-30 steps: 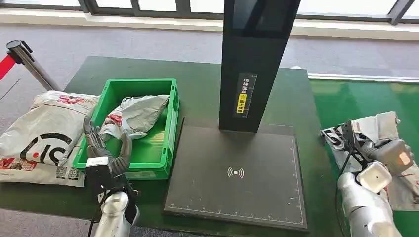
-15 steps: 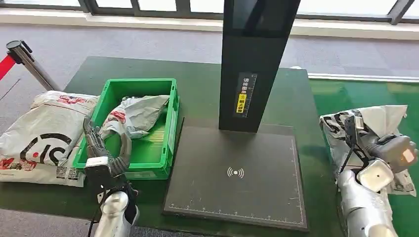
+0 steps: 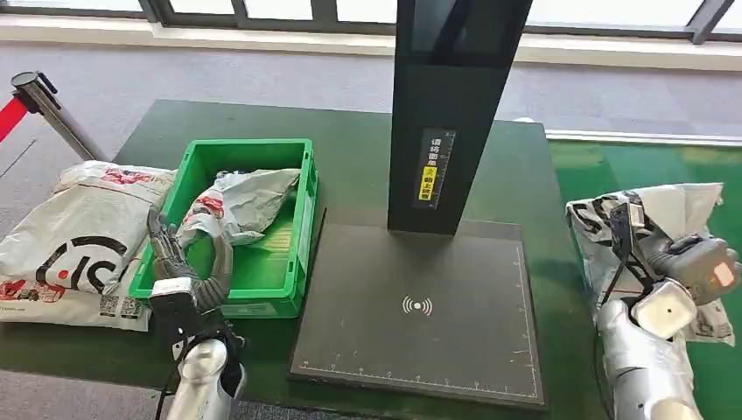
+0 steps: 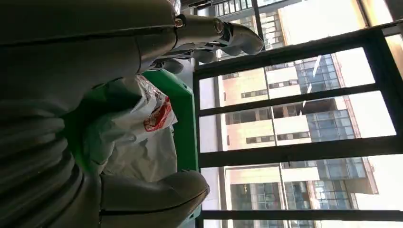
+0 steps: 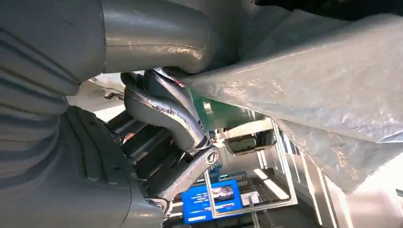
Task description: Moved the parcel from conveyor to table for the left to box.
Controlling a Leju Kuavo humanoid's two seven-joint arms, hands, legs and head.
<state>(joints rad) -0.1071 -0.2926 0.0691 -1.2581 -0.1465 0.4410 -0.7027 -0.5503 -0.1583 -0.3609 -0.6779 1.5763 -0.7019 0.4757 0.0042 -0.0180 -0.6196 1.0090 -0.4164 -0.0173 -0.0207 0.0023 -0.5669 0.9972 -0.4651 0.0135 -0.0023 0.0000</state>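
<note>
The dark green worktop [image 3: 350, 157] carries a tall black scanner column on a flat black base plate [image 3: 420, 306], which serves here as the landmark. To the right of that plate, over the bright green conveyor surface [image 3: 612, 171], the right hand [image 3: 678, 262] holds the white and grey crumpled plastic mailer parcel [image 3: 652, 219]; in the right wrist view its fingers [image 5: 166, 109] are closed round a fold of the film, with the bag draped across and past them.

The parcel looks light and thoroughly soft. It is a thin poly bag that wrinkles and sags, so it will bend round any grip and hang from it, not keep its shape. The film looks slick, so a pinch on a gathered fold, like the present one, probably holds better than a flat press. Nothing suggests fragile contents, though what is inside cannot be told. Its long axis appears to run roughly from the plate's right edge outward and away, with the far corner raised; the crumpling makes this uncertain.

Left of the plate stands a green plastic crate [image 3: 297, 227] with another grey mailer bag [image 3: 245, 201] lying in it. The left hand [image 3: 179, 262] hovers at the crate's near left corner, fingers spread and holding nothing. A larger white printed bag [image 3: 70, 232] lies beyond the crate, farther from the plate.
</note>
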